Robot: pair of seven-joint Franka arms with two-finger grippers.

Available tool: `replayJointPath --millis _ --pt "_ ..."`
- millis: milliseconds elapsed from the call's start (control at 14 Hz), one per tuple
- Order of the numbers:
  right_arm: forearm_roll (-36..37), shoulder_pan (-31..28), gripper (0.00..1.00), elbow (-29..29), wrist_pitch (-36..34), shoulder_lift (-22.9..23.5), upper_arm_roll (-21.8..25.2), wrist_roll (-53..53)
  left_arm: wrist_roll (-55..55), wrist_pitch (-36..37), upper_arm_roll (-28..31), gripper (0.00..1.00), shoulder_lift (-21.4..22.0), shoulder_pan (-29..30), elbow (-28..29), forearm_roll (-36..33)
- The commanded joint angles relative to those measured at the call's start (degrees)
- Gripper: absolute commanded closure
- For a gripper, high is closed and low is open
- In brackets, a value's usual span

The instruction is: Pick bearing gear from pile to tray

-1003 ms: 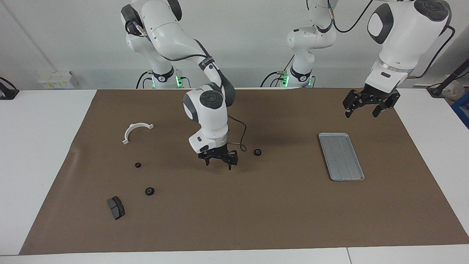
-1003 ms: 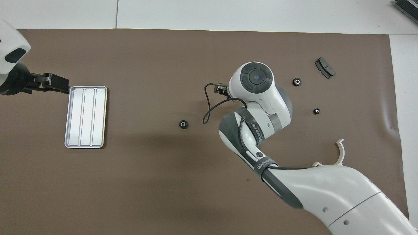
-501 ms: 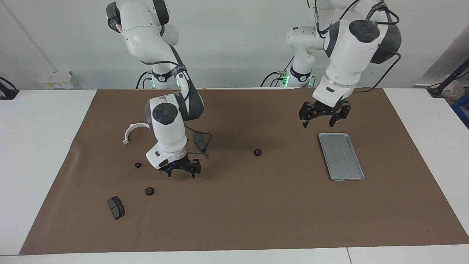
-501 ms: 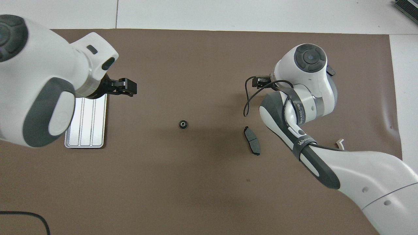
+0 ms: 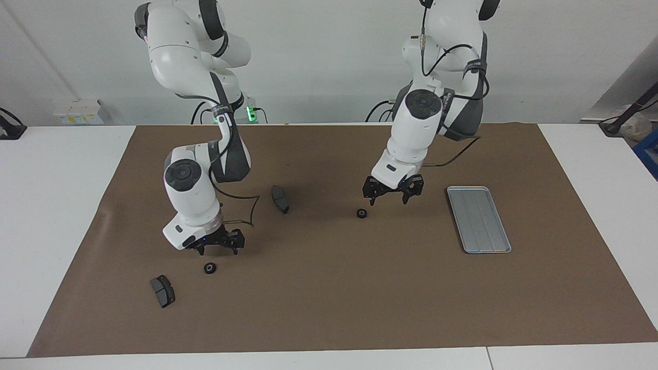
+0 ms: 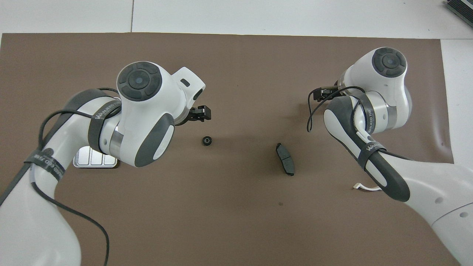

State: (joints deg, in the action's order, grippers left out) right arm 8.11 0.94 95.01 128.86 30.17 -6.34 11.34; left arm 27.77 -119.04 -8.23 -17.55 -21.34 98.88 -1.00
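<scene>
The pile is scattered over the brown mat. One black ring (image 5: 362, 213) lies mid-table and also shows in the overhead view (image 6: 207, 140). My left gripper (image 5: 389, 199) is open and empty, well above the mat just beside this ring, between it and the tray (image 5: 478, 219). A second black ring (image 5: 209, 267) lies toward the right arm's end. My right gripper (image 5: 218, 251) is open and empty, low over the mat right by this ring. One brake pad (image 5: 280, 199) lies between the arms, another (image 5: 162, 291) beside the second ring. The white bracket (image 6: 366, 187) is mostly hidden by the right arm.
The brown mat (image 5: 334, 308) covers the table, with white table surface around it. The left arm covers most of the tray (image 6: 94, 162) in the overhead view. A loose cable hangs from each wrist.
My left gripper swung from beside the tray down toward the mid-table ring. My right gripper moved toward the right arm's end, down by the second ring, uncovering a brake pad.
</scene>
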Motion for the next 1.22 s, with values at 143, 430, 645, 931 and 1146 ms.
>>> replayJointPath --millis 143,430,645,931,1146 --pt "0.77 -1.99 0.00 -3.50 1.66 3.84 -0.77 -1.93 1.14 -8.21 0.85 0.00 -0.47 -2.39 6.83 -0.76" --pt "0.59 -2.78 0.13 -4.92 2.70 5.52 -0.86 -2.20 0.88 -10.60 0.76 0.00 -0.55 -2.48 9.92 -0.85" --pt "-0.02 -2.78 0.34 -4.84 3.33 5.52 -0.77 -2.20 1.14 -12.35 0.76 0.00 -0.55 -3.27 11.15 -0.76" --pt "-0.02 -2.61 1.00 -4.84 3.50 5.34 -0.86 -1.85 0.97 -14.29 0.67 0.09 -0.47 -3.27 12.47 -0.76" --pt "-0.29 -1.91 1.00 -4.84 3.15 4.03 -0.95 -1.15 0.36 -14.81 0.67 0.14 -0.55 -3.27 12.83 -0.76"
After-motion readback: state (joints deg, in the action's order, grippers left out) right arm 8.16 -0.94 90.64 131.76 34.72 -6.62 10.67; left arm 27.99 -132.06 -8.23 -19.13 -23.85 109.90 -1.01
